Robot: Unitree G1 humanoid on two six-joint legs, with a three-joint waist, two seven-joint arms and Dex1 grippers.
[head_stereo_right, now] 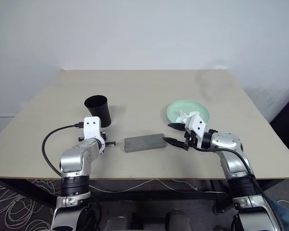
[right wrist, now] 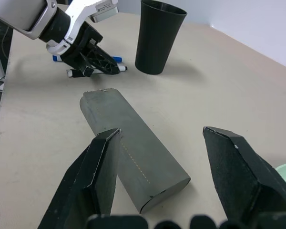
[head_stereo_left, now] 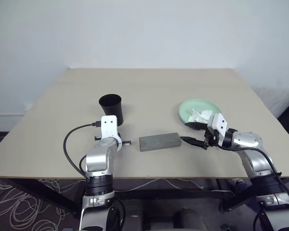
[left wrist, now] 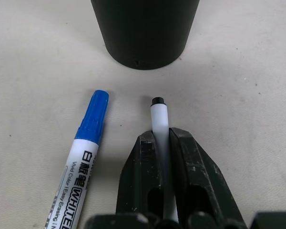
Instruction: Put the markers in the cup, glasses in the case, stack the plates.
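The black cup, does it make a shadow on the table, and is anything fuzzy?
Left eye view: the cup casts a soft, faint shadow on the table, to its right. Left wrist view: the blue-capped marker is crisp up front, its lettering readable; nothing looks blurred.

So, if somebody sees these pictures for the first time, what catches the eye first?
Probably the left hand, shut on a slim white marker with a black tip just before the black tapered plastic cup. Next, the grey oblong case at the table's middle, with the right hand open beside its end.
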